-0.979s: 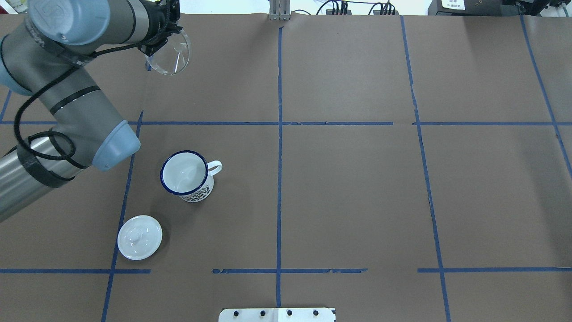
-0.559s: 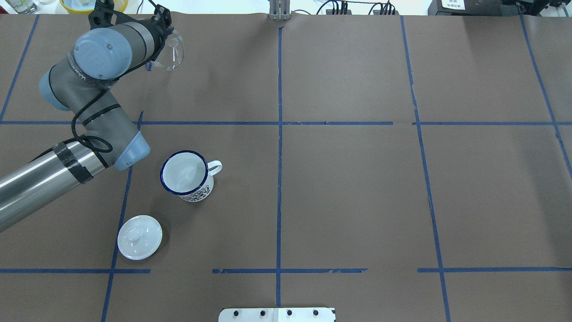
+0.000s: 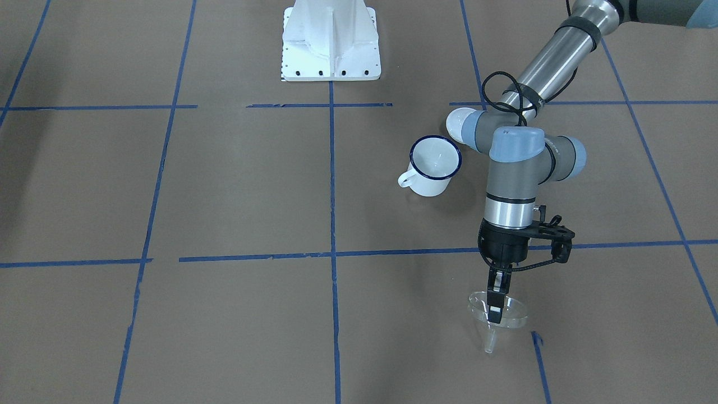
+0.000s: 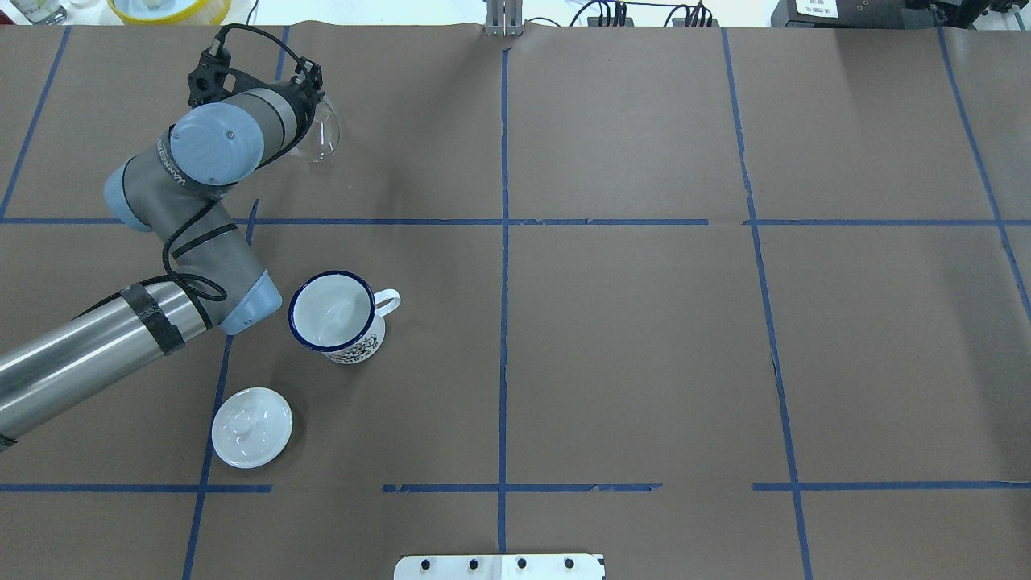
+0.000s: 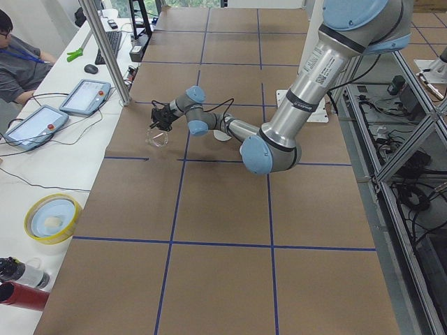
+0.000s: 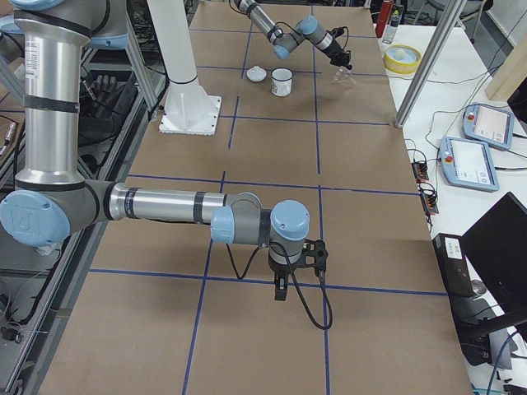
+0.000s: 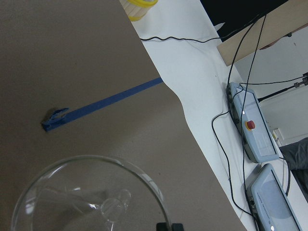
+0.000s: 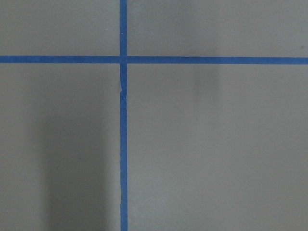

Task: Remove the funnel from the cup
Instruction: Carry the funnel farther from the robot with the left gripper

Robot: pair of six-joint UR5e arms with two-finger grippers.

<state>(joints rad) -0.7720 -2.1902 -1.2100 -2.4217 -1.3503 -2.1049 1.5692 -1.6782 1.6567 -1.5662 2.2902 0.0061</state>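
The clear funnel (image 3: 501, 318) hangs upright, stem down, over the far left part of the table, well away from the cup. My left gripper (image 3: 495, 310) is shut on the funnel's rim, one finger inside the cone. The stem tip is close to the brown paper; I cannot tell if it touches. In the overhead view the funnel (image 4: 324, 138) peeks out beside the wrist. The left wrist view shows its mouth (image 7: 91, 195) from above. The white cup with a blue rim (image 4: 333, 312) stands upright with nothing in it. My right gripper (image 6: 280, 288) shows only in the exterior right view; I cannot tell its state.
A white domed lid (image 4: 251, 427) lies near the cup. The table's far edge, a yellow bowl (image 4: 169, 8) and teach pendants (image 7: 252, 127) are just beyond the funnel. The white robot base (image 3: 331, 42) is at the near side.
My left arm has folded down and brought the funnel lower towards the table at the far left. The cup and lid have not moved.
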